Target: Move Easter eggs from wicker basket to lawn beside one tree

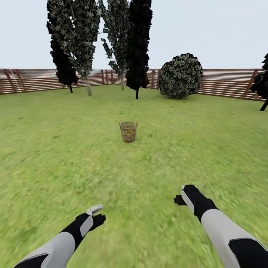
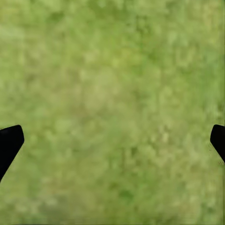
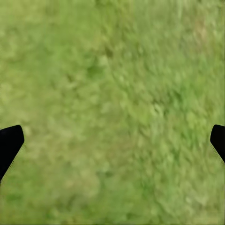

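1. Low over the grass, the left gripper (image 1: pixel 97 215), black with a white finger, hangs at the end of a grey and white forearm; in its wrist view the two black fingertips (image 2: pixel 9 143) sit at opposite edges, spread wide with nothing between them but turf.
2. The right gripper (image 1: pixel 183 195), black with a white strip, is likewise released: its fingertips (image 3: pixel 9 143) stand far apart over bare grass.
3. The brown woven wicker basket (image 1: pixel 128 131) stands upright on the short green lawn (image 1: pixel 56 156), well ahead of both grippers and roughly midway between them. Its contents cannot be made out.
4. Beyond the basket, tall narrow dark trees (image 1: pixel 138 44) and a round leafy bush (image 1: pixel 181 76) stand before a brown slatted wooden fence (image 1: pixel 227 82), under a pale sky.
5. No writing or labels can be read.
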Available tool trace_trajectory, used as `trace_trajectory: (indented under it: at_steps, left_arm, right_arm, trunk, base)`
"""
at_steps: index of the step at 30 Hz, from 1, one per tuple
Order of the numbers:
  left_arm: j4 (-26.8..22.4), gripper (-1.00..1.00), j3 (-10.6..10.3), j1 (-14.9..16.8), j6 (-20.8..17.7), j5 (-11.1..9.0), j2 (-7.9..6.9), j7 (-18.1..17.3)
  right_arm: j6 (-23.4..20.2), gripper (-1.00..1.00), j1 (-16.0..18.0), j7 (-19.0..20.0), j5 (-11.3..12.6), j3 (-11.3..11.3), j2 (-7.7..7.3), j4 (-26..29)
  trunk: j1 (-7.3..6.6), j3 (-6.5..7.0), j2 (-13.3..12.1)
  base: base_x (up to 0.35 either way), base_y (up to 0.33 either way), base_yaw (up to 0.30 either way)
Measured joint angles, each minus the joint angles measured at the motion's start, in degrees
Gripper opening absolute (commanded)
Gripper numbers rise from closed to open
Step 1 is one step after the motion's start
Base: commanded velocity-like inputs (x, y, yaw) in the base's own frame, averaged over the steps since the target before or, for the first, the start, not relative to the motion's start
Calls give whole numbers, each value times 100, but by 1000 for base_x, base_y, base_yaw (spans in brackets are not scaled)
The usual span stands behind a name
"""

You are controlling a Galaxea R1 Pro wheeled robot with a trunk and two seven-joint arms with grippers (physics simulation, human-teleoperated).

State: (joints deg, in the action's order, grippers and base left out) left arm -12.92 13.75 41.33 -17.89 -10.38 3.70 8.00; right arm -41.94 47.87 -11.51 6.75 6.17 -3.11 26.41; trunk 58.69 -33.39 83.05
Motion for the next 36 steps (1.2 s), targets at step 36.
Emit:
trace_trajectory:
  at_steps: [36]
  left_arm:
    - [-790,100,-17,5,-432,-19,212,1008]
  right_arm:
    - [0,100,-1,-25,-32,21,56,-133]
  trunk:
    - [0,0,0]
  base:
    - [315,-29,0]
